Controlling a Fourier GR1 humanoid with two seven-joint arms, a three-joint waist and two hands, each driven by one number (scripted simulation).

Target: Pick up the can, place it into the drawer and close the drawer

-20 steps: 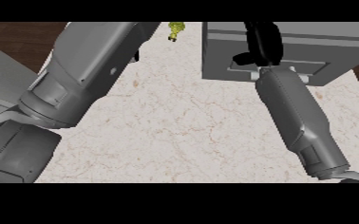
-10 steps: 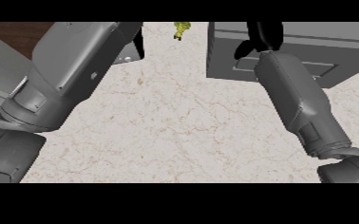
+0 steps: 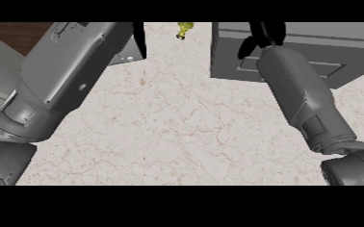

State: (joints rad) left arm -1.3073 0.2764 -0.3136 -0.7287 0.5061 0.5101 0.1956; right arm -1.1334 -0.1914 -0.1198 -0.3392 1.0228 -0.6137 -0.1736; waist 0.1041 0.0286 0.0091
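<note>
Marble counter [image 3: 177,125] is crossed by two grey forearms. The right hand [image 3: 266,33] is held over the drawer [image 3: 313,38], and the left hand [image 3: 140,38] is largely hidden. Neither grip can be told.

The drawer unit [image 3: 231,62] stood at the far right of the surface [image 3: 177,125]. A small object [image 3: 185,29] lay at the far edge, just left of it. The right robot hand [image 3: 265,33] was over the unit; the left robot hand [image 3: 140,41] was left of the small object.
</note>
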